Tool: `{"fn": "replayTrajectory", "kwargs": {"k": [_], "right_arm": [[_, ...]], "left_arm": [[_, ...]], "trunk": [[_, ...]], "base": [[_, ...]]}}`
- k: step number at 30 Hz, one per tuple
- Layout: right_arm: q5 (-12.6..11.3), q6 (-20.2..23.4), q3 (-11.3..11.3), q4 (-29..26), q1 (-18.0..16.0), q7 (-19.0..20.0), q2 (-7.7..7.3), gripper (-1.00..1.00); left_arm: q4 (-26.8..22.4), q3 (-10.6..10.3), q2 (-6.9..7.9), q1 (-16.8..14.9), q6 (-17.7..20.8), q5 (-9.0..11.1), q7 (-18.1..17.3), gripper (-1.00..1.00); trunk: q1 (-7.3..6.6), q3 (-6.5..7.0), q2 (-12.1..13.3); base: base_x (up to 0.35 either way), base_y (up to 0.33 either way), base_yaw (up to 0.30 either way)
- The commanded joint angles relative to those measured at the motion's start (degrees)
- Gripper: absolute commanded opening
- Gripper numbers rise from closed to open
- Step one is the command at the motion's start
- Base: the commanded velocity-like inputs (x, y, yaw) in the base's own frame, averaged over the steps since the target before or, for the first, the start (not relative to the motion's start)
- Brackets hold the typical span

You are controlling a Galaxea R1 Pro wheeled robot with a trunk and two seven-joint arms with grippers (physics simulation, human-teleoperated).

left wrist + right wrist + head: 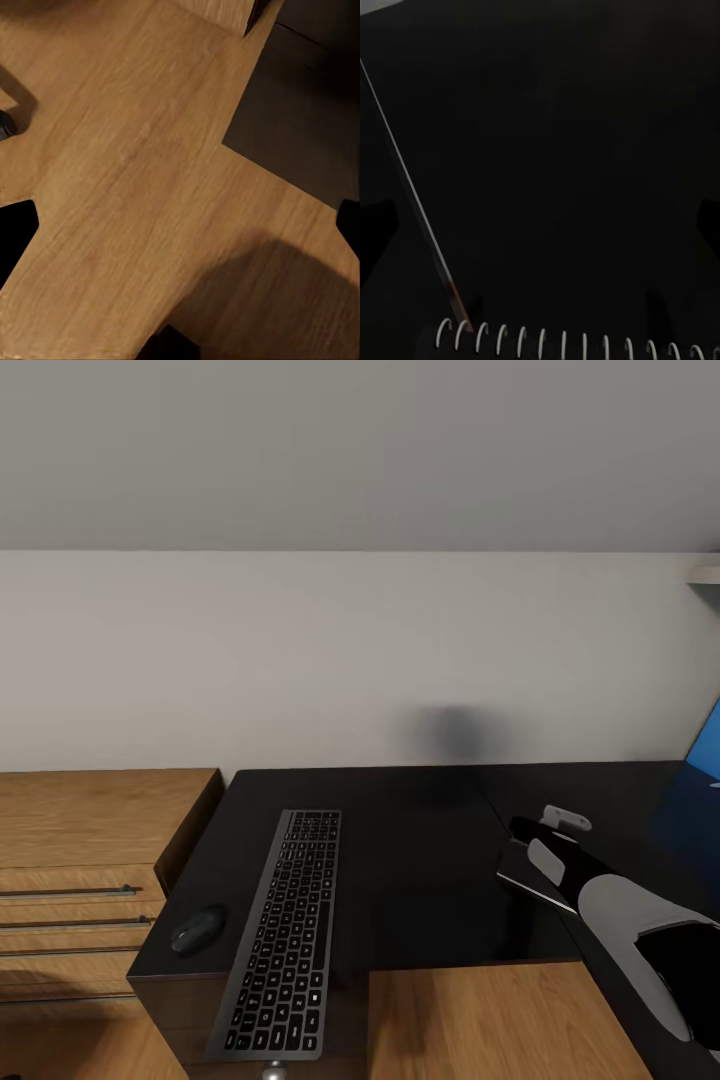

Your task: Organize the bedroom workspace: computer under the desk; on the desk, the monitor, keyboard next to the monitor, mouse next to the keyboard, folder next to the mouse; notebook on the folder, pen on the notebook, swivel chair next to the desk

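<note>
Plain grey wall backs the glossy black counter (420,860), with a wooden drawer cabinet (80,860) at its 9 o'clock side. Keyboard (285,935) lies on the counter, partly overhanging the near edge; mouse (197,930) sits just beside it at 9 o'clock. Both look placed. A blue patch, probably the monitor's screen, shows at 3 o'clock. Right gripper (545,850) hovers over the counter with a spiral-bound notebook (570,337) near its fingers; grip state: cannot tell. Judgement: stacking, pen and chair remain.
</note>
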Motion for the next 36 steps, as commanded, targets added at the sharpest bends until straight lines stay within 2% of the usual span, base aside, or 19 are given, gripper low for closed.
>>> {"fn": "replayTrajectory", "kwargs": {"k": [1,6,11,22,24,25,36], "right_arm": [[-0.6,-0.1,0.5,-0.1,0.0,-0.3,-0.02,1.00],[-0.6,-0.1,0.6,0.0,0.0,-0.3,-0.03,1.00],[-0.6,-0.1,0.6,0.0,0.0,-0.3,-0.02,1.00],[-0.5,-0.1,0.6,0.0,0.0,-0.3,-0.02,1.00],[-0.5,-0.1,0.6,0.0,0.0,-0.3,-0.02,1.00],[-0.5,-0.1,0.6,0.0,0.0,-0.3,-0.02,1.00],[-0.6,-0.5,0.5,-0.1,0.0,-0.3,0.04,1.00]], "left_arm": [[1.4,0.3,0.11,0.0,-3.1,0.5,0.0,1.00],[1.3,0.3,0.12,0.1,-7.5,0.4,-0.1,1.00],[-1.2,0.4,0.13,0.9,-9.0,0.4,-0.1,1.00],[-19.7,0.3,0.05,12.7,-9.1,0.6,-0.1,1.00],[-26.2,0.4,0.03,17.5,-9.1,0.6,-0.1,1.00],[-27.2,0.4,0.00,18.3,-9.1,0.6,-0.1,1.00],[-29.2,0.4,-0.05,19.9,-9.2,0.6,-0.1,1.00]], "trunk": [[0.00,-0.05,0.0],[0.00,-0.05,0.0],[0.00,-0.05,0.0],[0.00,-0.05,0.0],[0.00,-0.05,0.0],[0.00,-0.05,0.0],[0.00,-0.05,0.0]], "base": [[0.000,0.000,0.000],[0.000,0.000,0.000],[0.000,0.000,0.000],[0.000,0.000,0.000],[0.000,0.000,0.000],[0.000,0.000,0.000],[0.000,0.000,0.000]]}}
